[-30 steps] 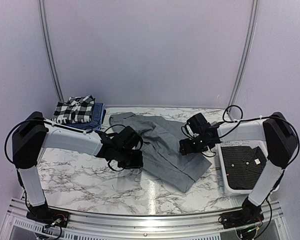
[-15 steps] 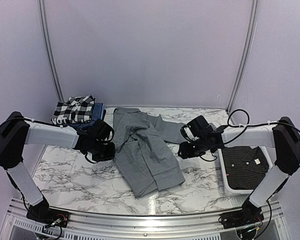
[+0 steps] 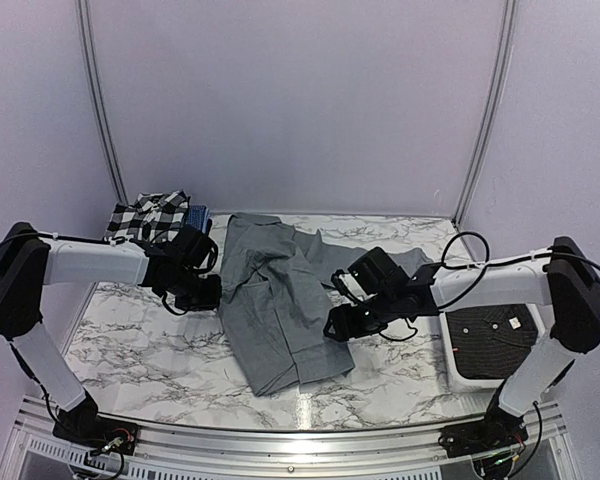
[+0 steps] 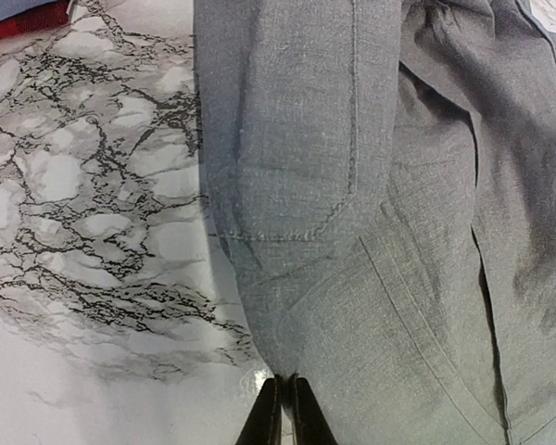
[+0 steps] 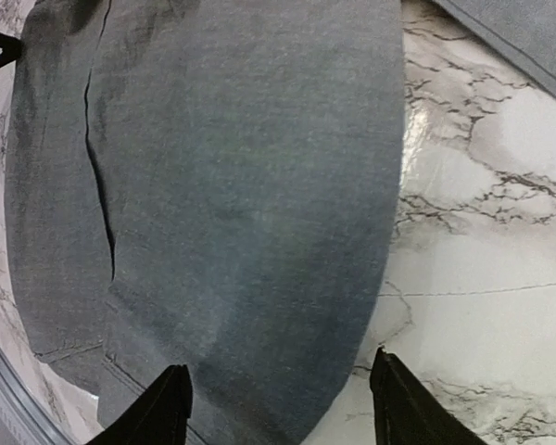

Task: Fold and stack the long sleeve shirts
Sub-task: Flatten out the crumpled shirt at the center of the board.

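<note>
The mid-grey shirt (image 3: 280,300) lies rumpled on the marble table, its hem toward the front. My left gripper (image 3: 213,293) is shut on its left edge; the left wrist view shows the fingertips (image 4: 271,400) pinched together on the grey shirt (image 4: 352,185). My right gripper (image 3: 336,330) is open over the shirt's right edge, with the grey shirt (image 5: 222,185) between the spread fingers (image 5: 167,403). The checked shirt (image 3: 148,216) lies folded on the blue one (image 3: 197,217) at the back left. The dark charcoal shirt (image 3: 490,340) lies in the basket.
The white basket (image 3: 458,372) stands at the right, close to the right arm. The stack at the back left is just behind the left arm. The table's front rail (image 3: 300,440) runs along the near edge.
The left gripper has dragged the grey shirt to the left and back. The right gripper has moved left and forward, over the shirt's right edge.
</note>
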`<state>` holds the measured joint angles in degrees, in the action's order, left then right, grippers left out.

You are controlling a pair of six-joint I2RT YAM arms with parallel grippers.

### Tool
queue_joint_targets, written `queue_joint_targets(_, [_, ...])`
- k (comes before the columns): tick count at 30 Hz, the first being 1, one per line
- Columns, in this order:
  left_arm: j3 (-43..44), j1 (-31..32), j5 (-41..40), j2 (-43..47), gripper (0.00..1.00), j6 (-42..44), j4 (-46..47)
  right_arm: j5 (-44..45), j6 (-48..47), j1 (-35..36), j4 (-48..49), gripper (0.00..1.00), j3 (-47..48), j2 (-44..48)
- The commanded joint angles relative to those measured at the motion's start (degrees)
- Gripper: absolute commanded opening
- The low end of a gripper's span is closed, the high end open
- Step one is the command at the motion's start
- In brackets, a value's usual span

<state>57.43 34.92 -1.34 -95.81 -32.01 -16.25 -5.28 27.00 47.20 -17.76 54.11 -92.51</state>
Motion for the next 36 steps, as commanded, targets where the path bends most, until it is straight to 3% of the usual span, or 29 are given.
queue_joint_targets(1, [1.4,-0.2,0.7,0.1,0.03,1.2,-2.1,-0.5,3.3,1.6,1.4,0.55,-1.0,0.0])
queue_joint_targets(6, [1.4,-0.4,-0.2,0.6,0.0,2.1,-2.5,5.8,3.8,1.0,-3.5,0.12,0.0,2.0])
queue_joint_targets(8, [1.4,-0.7,-0.5,0.7,0.0,2.6,-2.8,10.2,3.8,0.2,-6.7,0.0,1.0,3.7])
queue_joint_targets(15, [3.1,-2.2,-1.1,-0.2,0.0,3.8,-3.1,16.6,3.1,-6.3,-13.4,0.0,-1.1,10.8])
queue_joint_targets(20, [5.5,-3.0,-1.6,-1.0,0.0,4.8,-4.1,13.6,3.3,-4.5,-13.7,0.0,-4.2,11.5])
queue_joint_targets(25, [5.6,-5.8,-1.7,-0.8,0.0,6.0,-5.5,19.4,5.6,-2.5,-19.5,0.0,-5.5,14.3])
queue_joint_targets(26, [5.8,-5.8,-1.7,-0.9,0.04,6.5,-5.9,19.3,5.5,-3.3,-19.9,0.0,-5.1,15.8])
queue_joint_targets(28, [6.1,-5.7,-0.8,-0.4,0.23,7.4,-6.3,17.2,4.3,-4.9,-19.4,0.0,-2.3,18.4])
queue_joint_targets(31, [6.7,-4.2,-1.0,1.8,0.42,8.1,-6.0,10.8,1.1,-5.1,-15.5,0.0,3.9,18.5])
queue_joint_targets(36, [7.7,-1.6,2.9,7.3,0.59,7.6,-4.8,-4.1,-1.4,-4.6,-6.7,0.0,13.3,12.4])
